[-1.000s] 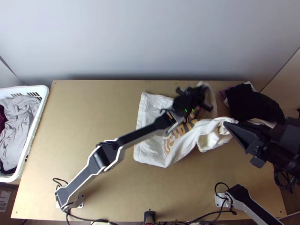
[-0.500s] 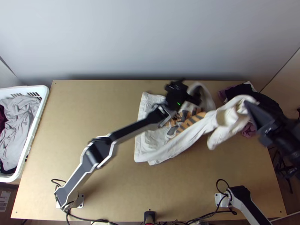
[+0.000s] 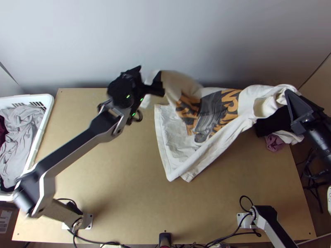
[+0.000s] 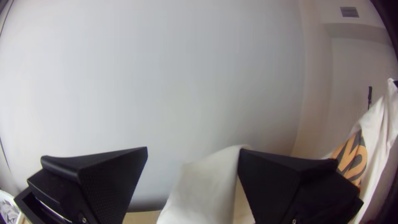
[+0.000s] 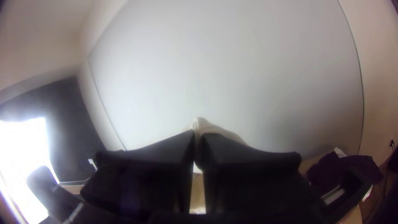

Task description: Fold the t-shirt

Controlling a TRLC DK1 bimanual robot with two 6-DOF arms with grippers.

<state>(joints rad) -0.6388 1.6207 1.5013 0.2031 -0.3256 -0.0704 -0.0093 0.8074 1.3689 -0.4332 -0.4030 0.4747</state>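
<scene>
At the left side, a white basket holds crumpled pale grey clothes, with a dark red cloth at its outer side. Just beside it, the left arm slants up from its base near the bench's near edge. Its pincer is toward the far side of the bench, its two fingers spread wide apart; a raised fold of the white T-shirt lies against one finger and is not clamped between the two. The T-shirt stretches from there across the middle to the right: its near part rests on the bench, partly doubled over, with an orange, black and grey print showing, while its right end is drawn up off the bench. At the right, a small pile sits by that raised end: black cloth, mauve cloth and some white cloth. Above the bench's right side, the right pincer is closed on the T-shirt's gathered end, a bit of the white fabric pinched between its fingertips.
</scene>
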